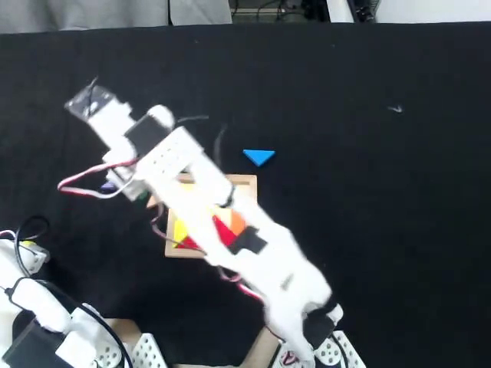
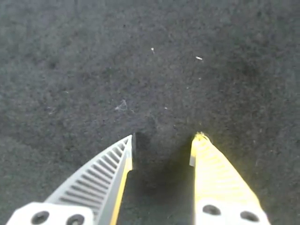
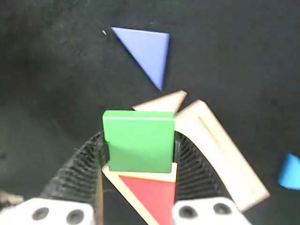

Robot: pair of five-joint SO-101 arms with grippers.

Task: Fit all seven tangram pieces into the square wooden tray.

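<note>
- Your right pincer (image 3: 139, 137) is clamped on the green square (image 3: 138, 146), one finger against each of two opposite sides. The piece sits flat and level between them.
- You hold the square over the far-left corner region of the wooden tray (image 3: 220, 154). The red triangle (image 3: 152, 197) and a thin yellow edge show directly beneath it.
- In the high view, the tray (image 1: 244, 182) lies under the right arm's outstretched links. Red, yellow (image 1: 180, 230) and orange (image 1: 236, 222) pieces are already inside. How much free space is left cannot be told, because the arm covers most of the tray.
- The step in hand looks like placing the green square. Next you will probably need to line its edges up with whatever gap remains beside the red triangle. Then lower it until it seats flat, and only after that spread the fingers.
- Watch the tray wall: if a corner of the square catches on it, the piece could end up tilted.
- A pale wood-coloured wedge (image 3: 161, 102) shows just past the square. Whether it is a loose piece or part of the tray cannot be told.
- Two pieces wait on the black table (image 1: 399, 230), the purple triangle (image 3: 147, 51) to the left of the tray and the blue triangle (image 1: 259, 157) near the tray's far side.
- Your left pincer (image 2: 161, 157) is spread apart and holds nothing. It is low over bare cloth, well away from the tray.
</note>
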